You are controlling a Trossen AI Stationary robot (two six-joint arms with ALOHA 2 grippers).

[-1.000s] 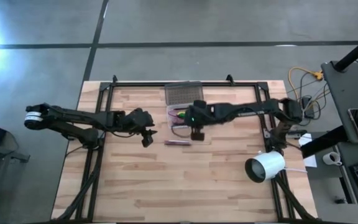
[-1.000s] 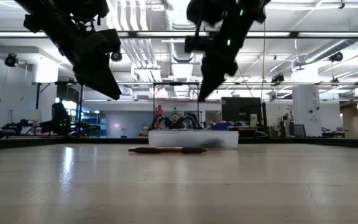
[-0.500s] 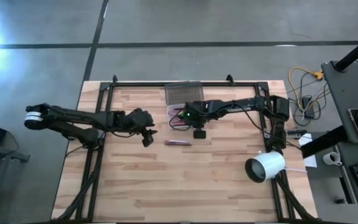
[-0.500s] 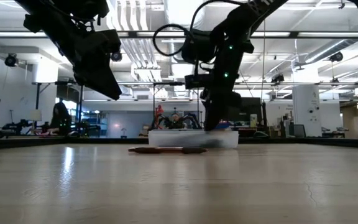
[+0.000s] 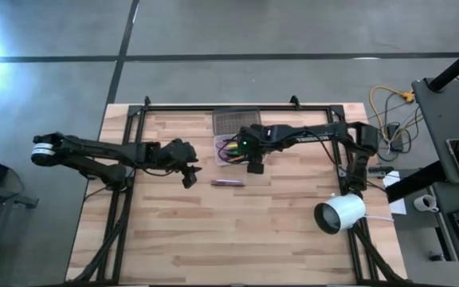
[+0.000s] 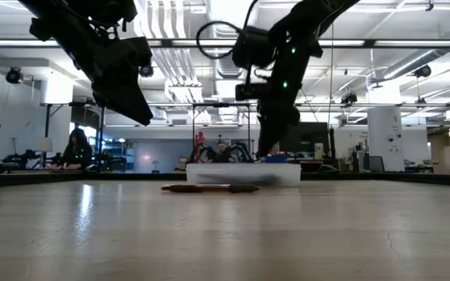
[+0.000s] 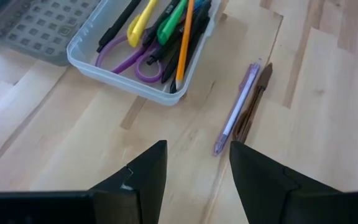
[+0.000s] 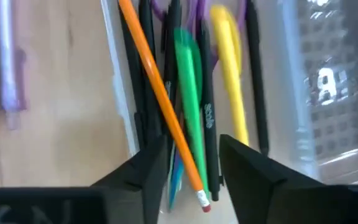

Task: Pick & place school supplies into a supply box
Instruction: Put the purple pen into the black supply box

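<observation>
My right jaws [image 8: 188, 171] hang open and empty above the supply box [image 5: 231, 149], which holds an orange pencil [image 8: 160, 99]. My left jaws [image 7: 194, 168] are open above the tabletop [image 5: 237, 231], near a purple pen [image 7: 238, 109].

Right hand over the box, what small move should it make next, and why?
Probably lift clear of the supply box and swing toward the purple pen and dark red pen lying together on the table. The right hand hangs open and empty over the box, where the orange pencil rests across the other supplies.
</observation>
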